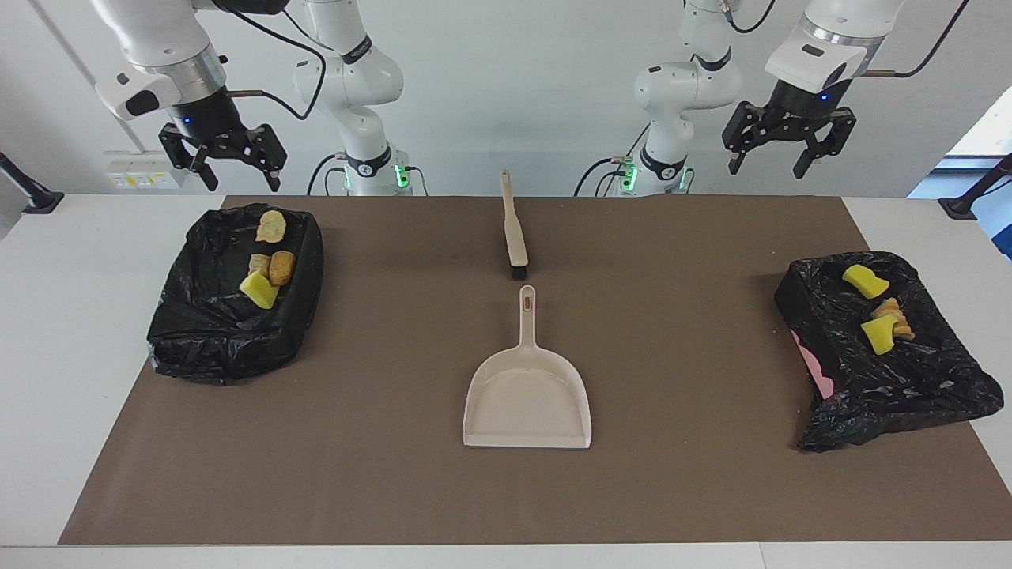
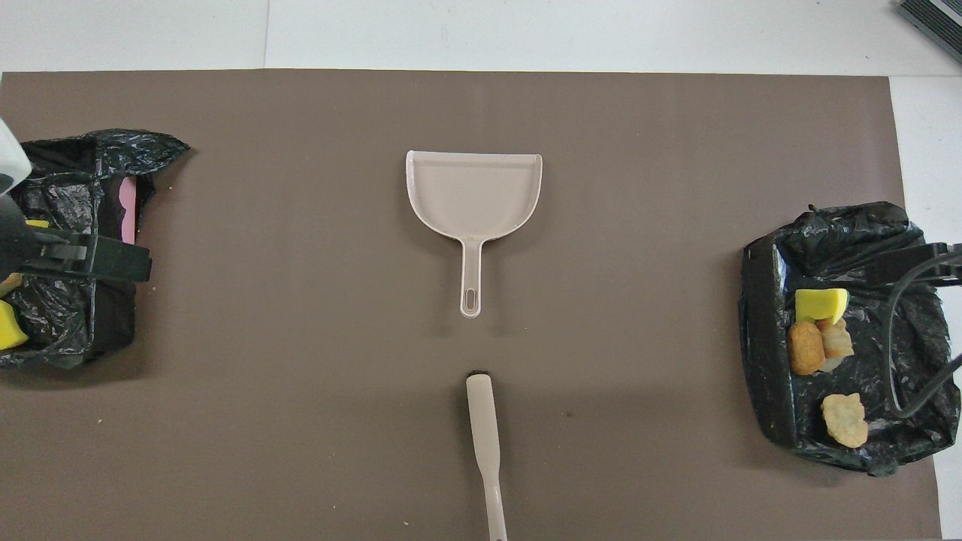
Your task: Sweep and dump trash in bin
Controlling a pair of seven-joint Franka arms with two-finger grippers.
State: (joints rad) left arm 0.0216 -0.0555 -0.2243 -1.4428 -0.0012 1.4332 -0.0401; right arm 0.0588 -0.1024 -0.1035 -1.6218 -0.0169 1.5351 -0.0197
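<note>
While both arms are waiting raised, trash is lying in two bins:

- yellow sponge and tan, orange-brown crumbly scraps (image 1: pixel 267 269), four, sitting in black-bag-lined bin (image 1: pixel 229 348) at right arm's end
- two yellow sponges and one tan scrap sitting in second bagged bin (image 1: pixel 893 395) at left arm's end
- handling: likely light, soft, crumbling under pinch
- beige plastic dustpan (image 1: pixel 528 403), slim beige brush (image 1: pixel 514 229) lying mid-counter; take by handles
- left claw (image 1: pixel 791 150), right claw (image 1: pixel 229 162): spread wide, holding nothing
</note>
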